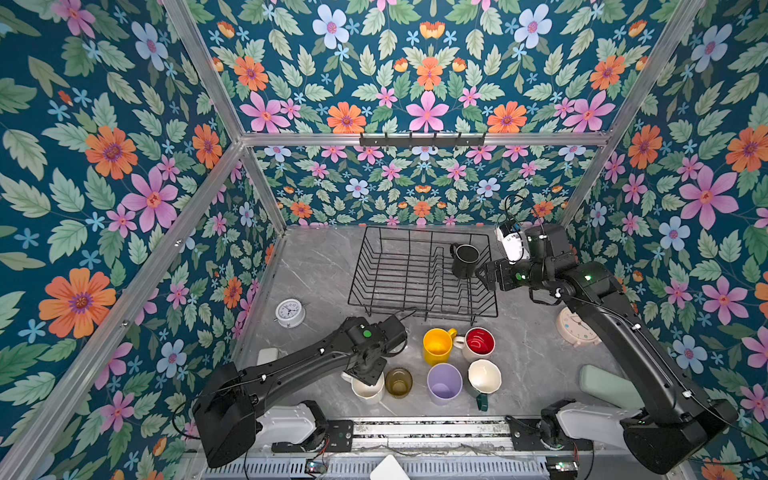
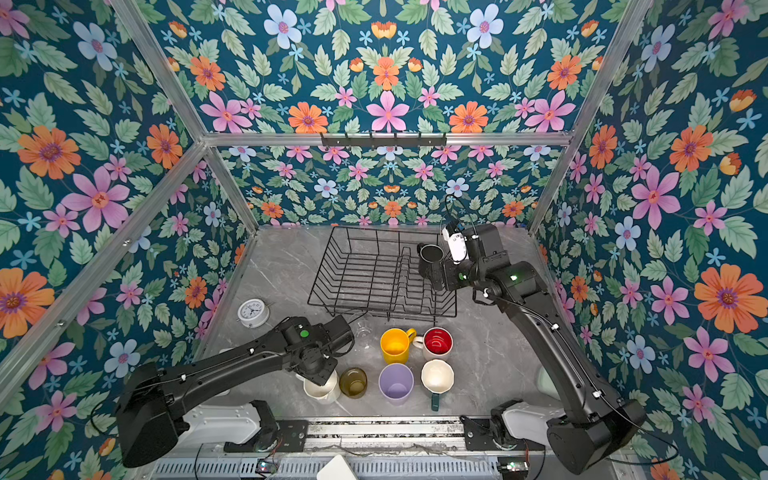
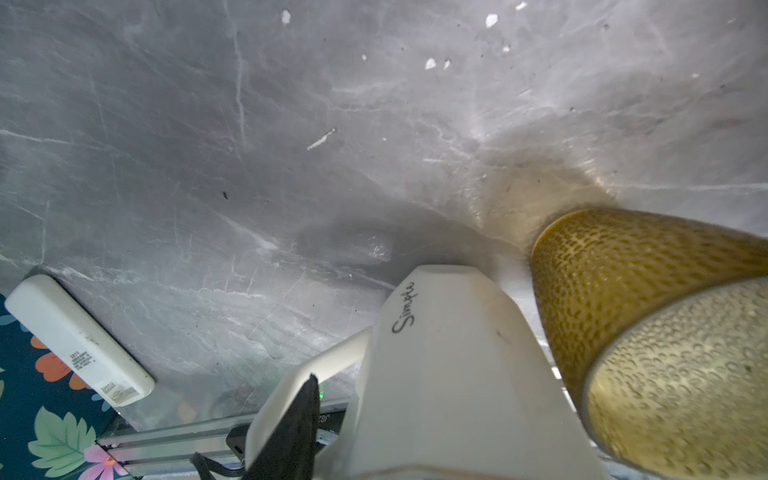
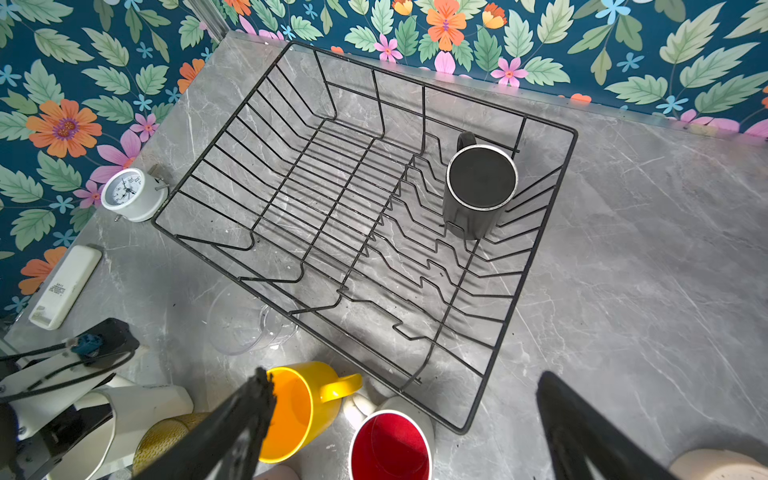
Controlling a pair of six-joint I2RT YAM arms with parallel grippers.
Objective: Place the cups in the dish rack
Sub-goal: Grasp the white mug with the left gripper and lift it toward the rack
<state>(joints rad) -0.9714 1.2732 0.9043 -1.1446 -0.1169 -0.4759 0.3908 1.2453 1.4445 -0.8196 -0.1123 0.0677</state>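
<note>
The cups stood mostly outside the dish rack (image 4: pixel 524 267): only the black mug (image 1: pixel 465 259) was in it, upright at the far right corner. The white mug (image 3: pixel 449 374), at the near left of the cluster, was the one in hand. My left gripper (image 1: pixel 362 376) sat over it with one finger (image 3: pixel 301 415) against the handle; I could not tell whether the jaws had it pinched.

I judged the grip should be firm on the handle before any lift, then straight up, since the olive-amber glass (image 1: pixel 398 382) stood just beside it on the right. The clear glass (image 4: pixel 249 324) stood between that mug and the rack's near rim, so the carry would have to pass over or around it.

The yellow mug (image 1: pixel 437 345), red-inside mug (image 1: pixel 480 343), lilac tumbler (image 1: pixel 444 382) and teal-handled mug (image 1: pixel 484 378) waited close together to the right. My right gripper (image 4: pixel 403 376) hung wide open and empty just right of the black mug. A white clock (image 1: pixel 289 311) sat left of the rack, and a white remote (image 3: pixel 79 340) lay at the near left.
</note>
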